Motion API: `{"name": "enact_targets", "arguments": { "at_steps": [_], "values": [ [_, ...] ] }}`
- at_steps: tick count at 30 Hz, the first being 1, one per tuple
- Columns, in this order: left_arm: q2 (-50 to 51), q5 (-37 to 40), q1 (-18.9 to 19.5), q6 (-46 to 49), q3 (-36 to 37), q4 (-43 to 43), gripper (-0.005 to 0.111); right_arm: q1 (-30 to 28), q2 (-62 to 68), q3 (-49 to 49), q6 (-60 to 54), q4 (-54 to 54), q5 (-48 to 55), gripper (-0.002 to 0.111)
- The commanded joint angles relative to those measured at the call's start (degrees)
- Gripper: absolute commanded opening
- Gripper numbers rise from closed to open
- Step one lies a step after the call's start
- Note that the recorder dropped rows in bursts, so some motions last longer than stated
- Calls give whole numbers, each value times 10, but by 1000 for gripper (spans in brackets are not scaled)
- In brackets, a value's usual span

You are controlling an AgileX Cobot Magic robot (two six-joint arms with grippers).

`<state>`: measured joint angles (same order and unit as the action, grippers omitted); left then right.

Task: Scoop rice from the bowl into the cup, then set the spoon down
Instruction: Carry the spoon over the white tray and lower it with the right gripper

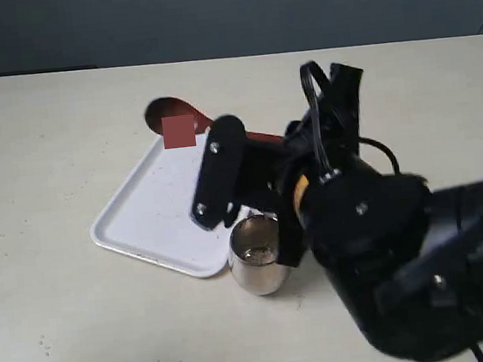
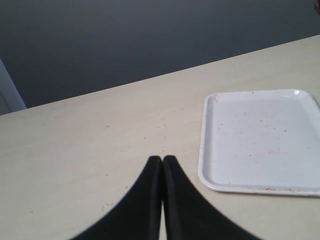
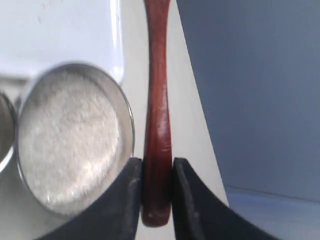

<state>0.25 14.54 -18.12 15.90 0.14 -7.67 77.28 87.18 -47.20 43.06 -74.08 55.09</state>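
A white tray [image 1: 145, 213] lay on the pale table [image 1: 68, 337]. The cup [image 1: 258, 270] stood just beside the tray's near corner, and from the cup the tray spread toward 10 o'clock. The big black right arm filled the side from 2 to 5 o'clock of the cup. In the exterior view it hid the bowl [image 3: 128, 117] completely, and one of its dark links crossed in front of the tray.

In the right wrist view the bowl was seen close beside the tray edge, full of the rice [image 3: 70, 135], and a part of the cup's rim showed next to it.

The right gripper [image 3: 157, 165] had its two fingers pressed on the end of the spoon [image 1: 163, 111] handle, just beside the bowl's rim. The spoon pointed from the cup toward 11 o'clock, its oval head at the far tray corner. I could not tell if the head touched the table.

The left gripper [image 2: 161, 160] hung well above the bare table near the tray, with its jaws closed together and nothing between them.
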Motion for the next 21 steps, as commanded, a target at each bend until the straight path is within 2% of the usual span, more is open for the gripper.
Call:
{"name": "enact_targets", "arguments": {
  "at_steps": [1,6,13,21],
  "values": [
    [-2,-9,-3,-3,-1,-4,1,-58,32,-54,5,11,-106,-1],
    [-2,-9,-3,-3,-1,-4,1,-104,84,-109,5,76,-185,-1],
    [-2,-9,-3,-3,-1,-4,1,-159,144,-148,3,190,-376,-1],
    [-2,-9,-3,-3,-1,-4,1,-173,183,-148,3,263,-379,-1]
  ]
}}
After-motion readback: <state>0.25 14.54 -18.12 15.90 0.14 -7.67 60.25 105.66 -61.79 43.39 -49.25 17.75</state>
